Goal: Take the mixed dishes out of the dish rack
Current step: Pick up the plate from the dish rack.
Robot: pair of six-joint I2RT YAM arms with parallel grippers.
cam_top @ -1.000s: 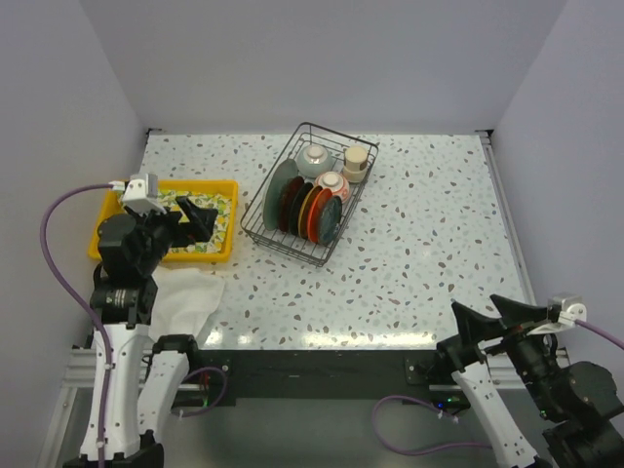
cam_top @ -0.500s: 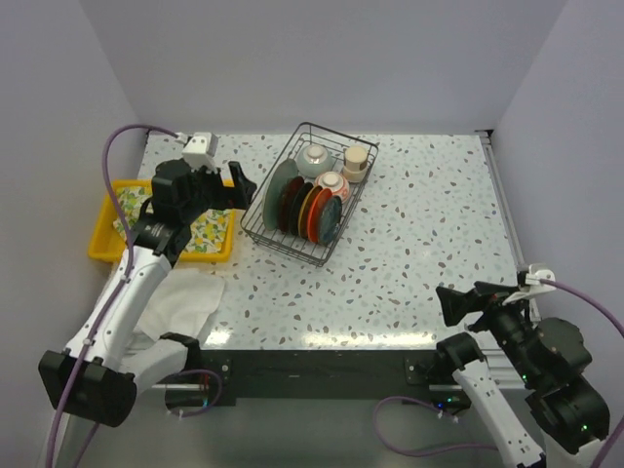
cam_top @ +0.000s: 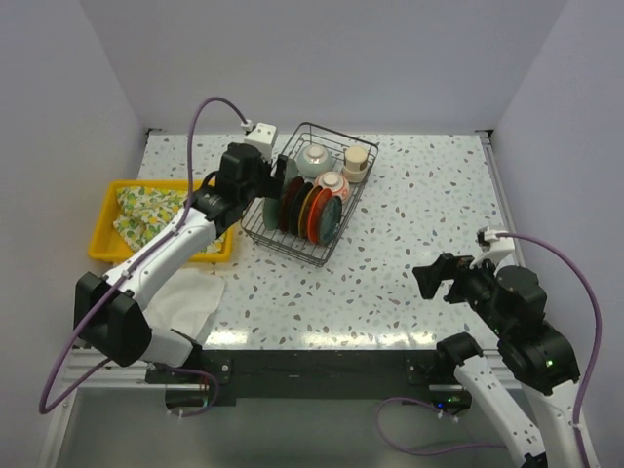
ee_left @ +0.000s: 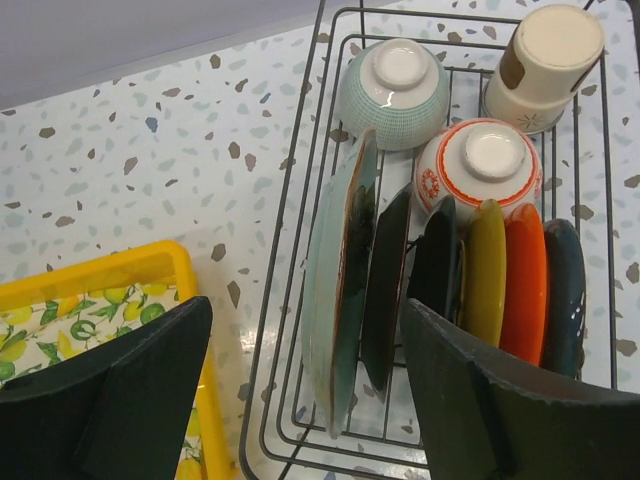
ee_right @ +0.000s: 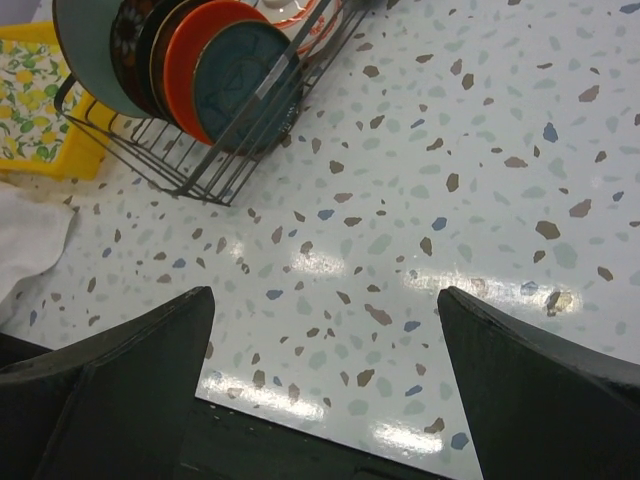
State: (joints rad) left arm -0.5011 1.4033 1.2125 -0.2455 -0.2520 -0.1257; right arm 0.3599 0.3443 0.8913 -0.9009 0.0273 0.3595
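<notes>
The black wire dish rack stands at the table's middle back. In the left wrist view it holds upright plates: grey-green, black, yellow, orange-red and dark teal. Behind them sit an upturned celadon bowl, a red-patterned white bowl and a beige cup. My left gripper is open and empty above the rack's left end, its jaws on either side of the grey-green and black plates. My right gripper is open and empty over the near-right table.
A yellow tray with a lemon-patterned cloth sits left of the rack. A white cloth lies at the near-left edge. Walls close the table at back and sides. The rack's near end shows in the right wrist view.
My left arm swung from over the yellow tray rightward to the rack's left end. My right arm lowered and reached forward-left over the table's near-right part. Both grippers stayed open.
</notes>
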